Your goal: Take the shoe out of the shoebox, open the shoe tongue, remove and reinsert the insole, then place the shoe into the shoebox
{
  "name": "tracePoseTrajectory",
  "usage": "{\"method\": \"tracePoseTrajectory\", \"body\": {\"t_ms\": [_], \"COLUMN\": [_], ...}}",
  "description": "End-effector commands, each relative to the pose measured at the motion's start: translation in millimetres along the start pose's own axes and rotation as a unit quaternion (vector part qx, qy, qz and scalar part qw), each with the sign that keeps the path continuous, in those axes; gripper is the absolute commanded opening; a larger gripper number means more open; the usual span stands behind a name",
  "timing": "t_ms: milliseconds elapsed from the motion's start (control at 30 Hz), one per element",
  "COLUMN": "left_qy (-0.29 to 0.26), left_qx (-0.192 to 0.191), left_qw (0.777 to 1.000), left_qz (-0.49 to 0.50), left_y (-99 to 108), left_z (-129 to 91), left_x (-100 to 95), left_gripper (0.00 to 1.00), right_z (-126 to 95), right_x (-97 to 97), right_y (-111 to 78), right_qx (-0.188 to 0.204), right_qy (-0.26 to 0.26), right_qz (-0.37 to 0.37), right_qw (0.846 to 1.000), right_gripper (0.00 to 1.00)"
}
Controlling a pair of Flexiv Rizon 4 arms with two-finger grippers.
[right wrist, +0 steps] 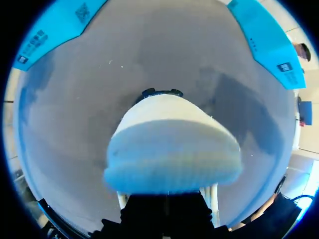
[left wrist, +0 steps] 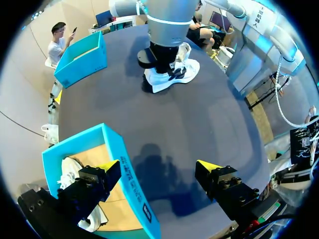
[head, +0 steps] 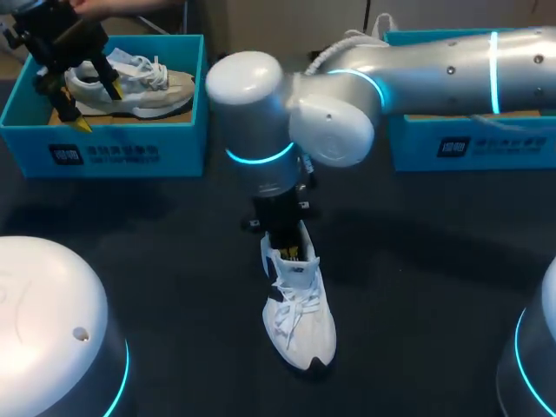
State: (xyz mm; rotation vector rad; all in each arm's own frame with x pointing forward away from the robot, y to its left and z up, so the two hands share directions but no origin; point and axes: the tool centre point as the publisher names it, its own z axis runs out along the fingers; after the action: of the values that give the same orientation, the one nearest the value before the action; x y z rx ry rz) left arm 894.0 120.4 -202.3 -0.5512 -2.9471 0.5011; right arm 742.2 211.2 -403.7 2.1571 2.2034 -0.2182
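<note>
A white shoe (head: 300, 313) stands on the dark table, toe toward the front edge. My right gripper (head: 291, 252) points straight down into its opening near the heel, shut; what lies between its fingers is hidden. In the right wrist view a white padded part of that shoe (right wrist: 172, 149) covers the fingers. My left gripper (left wrist: 157, 169) hangs open astride the front wall of the left blue shoebox (left wrist: 132, 184), one finger over the box, the other over the table. In the head view the left gripper (head: 82, 104) is above a beige shoe (head: 139, 87) lying in that shoebox (head: 104, 152).
A second blue shoebox (head: 469, 143) stands at the back right, behind my right arm (head: 417, 74), which spans the table from the right. Bare dark table surrounds the white shoe. White arm bases sit at both front corners.
</note>
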Motion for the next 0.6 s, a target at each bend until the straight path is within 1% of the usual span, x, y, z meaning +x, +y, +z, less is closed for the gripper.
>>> {"method": "tracePoseTrajectory", "body": {"t_ms": [33,167,267,433,467,600], "left_qy": [0.000,0.000,0.000,0.000,0.000,0.000], "left_qx": [-0.002,-0.002,-0.002,-0.002,-0.002,-0.002], "left_qw": [1.000,1.000,1.000,1.000,1.000,1.000], "left_qz": [0.000,0.000,0.000,0.000,0.000,0.000], "left_y": [-0.1,-0.1,-0.1,-0.1,-0.1,-0.1], "left_z": [-0.2,-0.2,-0.2,-0.2,-0.2,-0.2], "left_x": [1.0,1.0,1.0,1.0,1.0,1.0], "left_gripper": [1.00,1.00,1.00,1.00,1.00,1.00], "right_z": [9.1,-14.5,-27.0,-33.6,-34.5,-32.5], "right_x": [0.9,-2.0,-5.7,-12.7,-13.7,-15.3], "right_y": [1.8,-3.5,-6.1,-9.0,-10.3,-14.3], "right_qx": [0.002,-0.015,-0.011,0.008,0.004,0.018], "right_qy": [0.050,0.040,0.036,0.037,0.042,0.064], "right_qz": [-0.006,-0.009,-0.016,-0.044,-0.048,-0.069], "right_qw": [0.999,0.999,0.999,0.998,0.998,0.995], "right_gripper": [0.00,0.00,0.00,0.00,0.00,0.00]}}
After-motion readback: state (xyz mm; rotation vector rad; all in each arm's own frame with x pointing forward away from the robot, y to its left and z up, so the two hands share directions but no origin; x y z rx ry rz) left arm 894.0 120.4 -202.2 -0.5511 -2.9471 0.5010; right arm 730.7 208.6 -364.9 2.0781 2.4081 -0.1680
